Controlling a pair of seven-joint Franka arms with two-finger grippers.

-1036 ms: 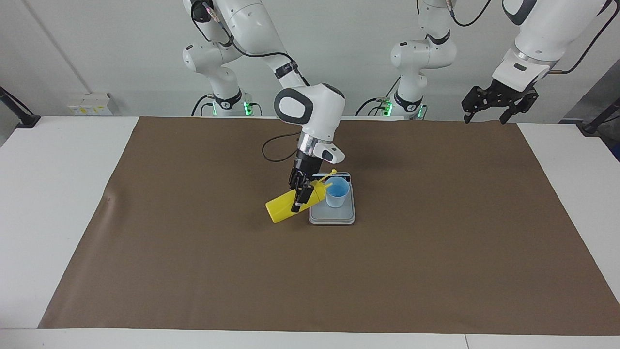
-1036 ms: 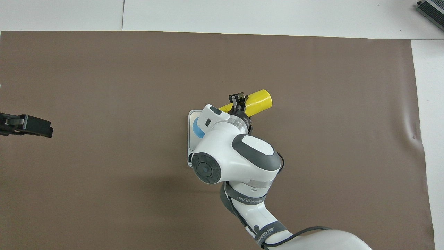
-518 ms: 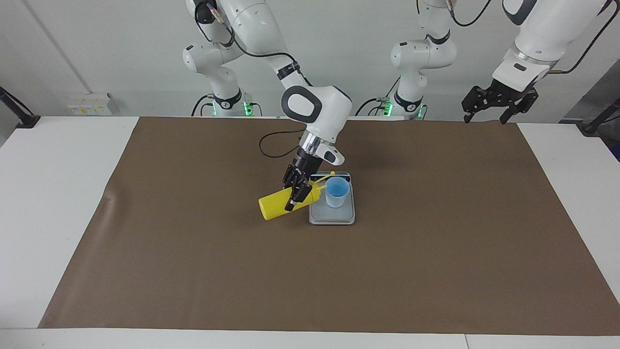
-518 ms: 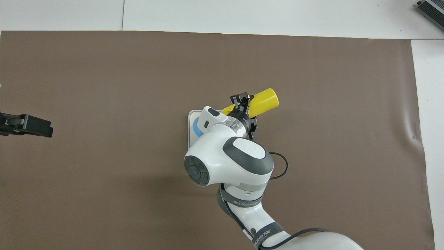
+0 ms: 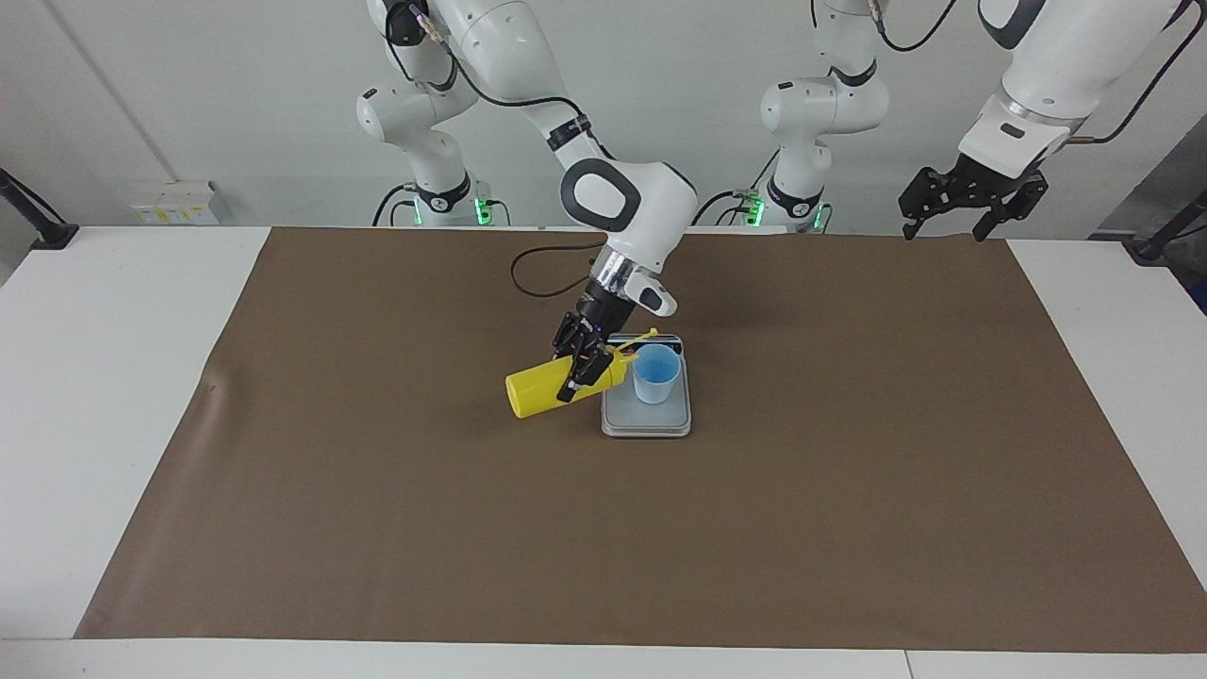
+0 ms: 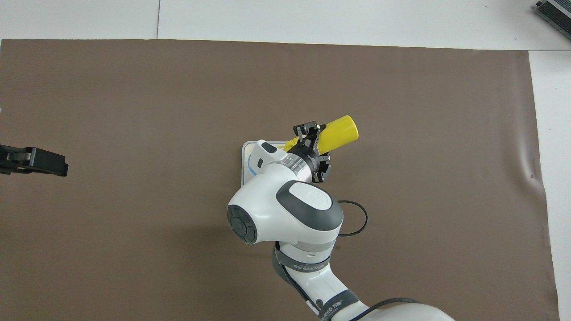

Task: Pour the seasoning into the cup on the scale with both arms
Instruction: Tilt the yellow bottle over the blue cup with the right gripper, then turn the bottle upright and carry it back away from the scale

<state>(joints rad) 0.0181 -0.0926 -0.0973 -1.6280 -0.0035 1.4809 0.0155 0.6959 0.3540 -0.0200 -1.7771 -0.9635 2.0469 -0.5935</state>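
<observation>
My right gripper [image 5: 581, 370] [image 6: 308, 135] is shut on the seasoning, a yellow squeeze bottle [image 5: 536, 392] [image 6: 340, 132]. The bottle lies almost level in the air, its nozzle at the rim of the light-blue cup [image 5: 656, 373] and its tethered cap sticking up. The cup stands on the silver-grey scale [image 5: 647, 421] [image 6: 245, 156]; in the overhead view my right arm hides most of both. My left gripper [image 5: 946, 229] [image 6: 53, 163] waits open and empty, high over the left arm's end of the table.
A brown mat [image 5: 849, 453] covers most of the white table [image 5: 113, 377]. A black cable loop [image 5: 537, 283] hangs from my right wrist over the mat, on the robots' side of the scale.
My right arm has risen a little and turned its wrist. The bottle's base has risen, so the bottle now lies closer to level. The left arm has not moved.
</observation>
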